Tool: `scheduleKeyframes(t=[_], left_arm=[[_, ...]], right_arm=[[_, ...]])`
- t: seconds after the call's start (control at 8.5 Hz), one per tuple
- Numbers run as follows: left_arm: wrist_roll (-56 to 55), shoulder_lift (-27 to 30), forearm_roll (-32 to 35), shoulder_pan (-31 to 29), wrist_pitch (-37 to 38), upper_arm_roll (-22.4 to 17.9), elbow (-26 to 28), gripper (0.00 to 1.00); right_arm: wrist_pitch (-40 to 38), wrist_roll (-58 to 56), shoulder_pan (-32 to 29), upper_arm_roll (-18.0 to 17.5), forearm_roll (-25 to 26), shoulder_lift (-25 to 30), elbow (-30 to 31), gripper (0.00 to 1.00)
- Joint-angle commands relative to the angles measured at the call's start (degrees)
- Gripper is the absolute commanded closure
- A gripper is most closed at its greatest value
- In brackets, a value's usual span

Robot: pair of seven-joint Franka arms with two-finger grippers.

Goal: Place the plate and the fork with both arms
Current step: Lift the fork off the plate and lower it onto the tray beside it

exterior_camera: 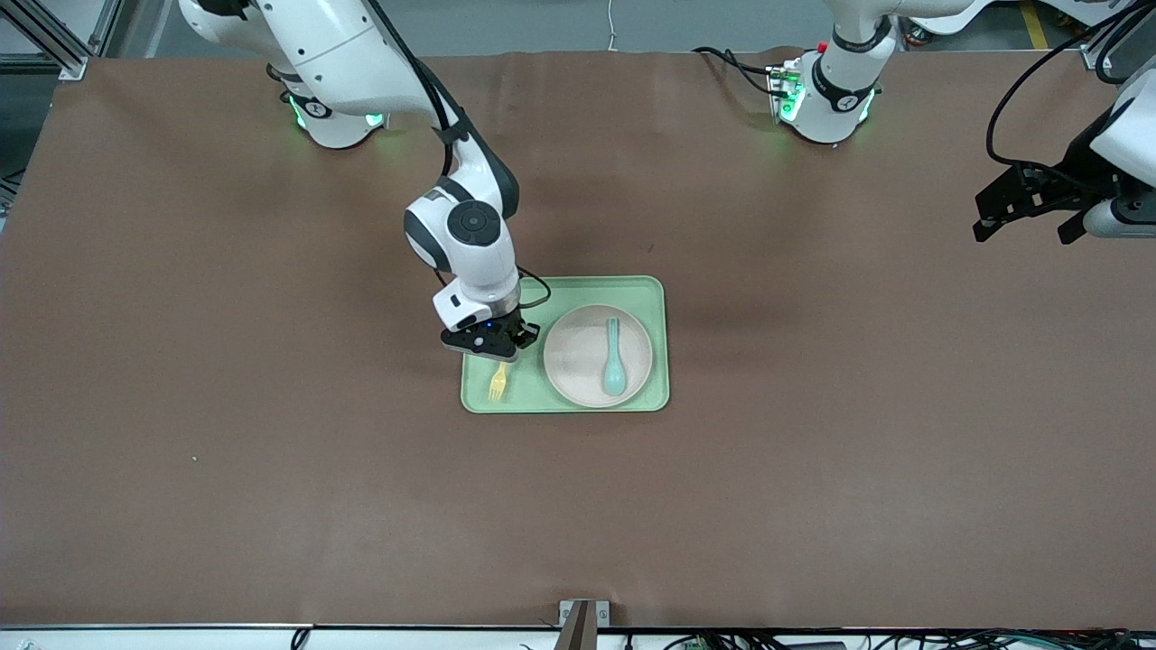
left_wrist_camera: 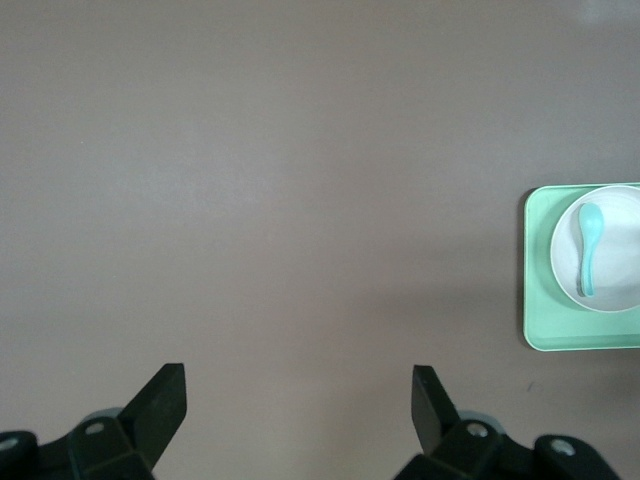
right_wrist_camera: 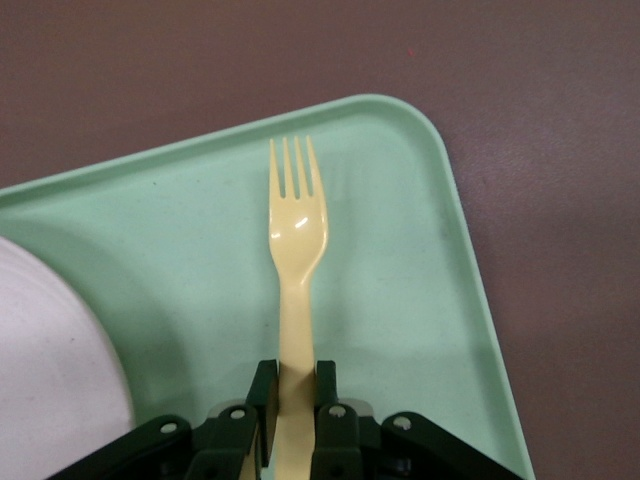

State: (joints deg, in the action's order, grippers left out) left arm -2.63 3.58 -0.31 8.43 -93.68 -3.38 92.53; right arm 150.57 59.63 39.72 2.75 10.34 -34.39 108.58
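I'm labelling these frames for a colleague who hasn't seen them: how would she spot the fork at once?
Find the light green tray in the middle of the brown table. Beside the plate, toward the right arm's end of the tray, the right gripper is opening around the fork. It is pale yellow with short tines, unlike the teal spoon lying on the plate.

fork [right_wrist_camera: 296, 260] handle end: hidden between the right gripper [right_wrist_camera: 294, 400] fingers | plate [right_wrist_camera: 50, 350]: cut by right wrist view's edge; also cut in left wrist view | tray [left_wrist_camera: 560, 345]: cut there too | left gripper [exterior_camera: 1030, 212]: arm runs off front view's edge
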Motion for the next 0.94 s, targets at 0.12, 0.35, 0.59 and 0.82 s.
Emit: scheduleKeyframes(t=[0.12, 0.35, 0.59, 0.82], left_arm=[[-0.88, -0.15, 1.19, 0.62, 1.13, -0.23, -1.03, 0.01], [-0.88, -0.07, 1.19, 0.53, 1.13, -0.23, -1.03, 0.01], [-0.88, -0.07, 1.1, 0.53, 1.13, -0.23, -1.12, 0.01], [-0.88, 0.02, 1.1, 0.62, 1.13, -0.23, -1.12, 0.01]], right_arm=[[0.25, -0.48, -0.34, -0.64, -0.41, -0.85, 0.23, 0.0], [-3.85, -0.56, -0.95, -0.82, -0.49, 3.16, 0.31, 0.0], [-11.05, -1.52, -4.28, -1.43, -0.58, 9.93, 0.31, 0.0], [-17.73, -8.35, -9.64, -1.7, -1.54, 16.87, 0.23, 0.0]])
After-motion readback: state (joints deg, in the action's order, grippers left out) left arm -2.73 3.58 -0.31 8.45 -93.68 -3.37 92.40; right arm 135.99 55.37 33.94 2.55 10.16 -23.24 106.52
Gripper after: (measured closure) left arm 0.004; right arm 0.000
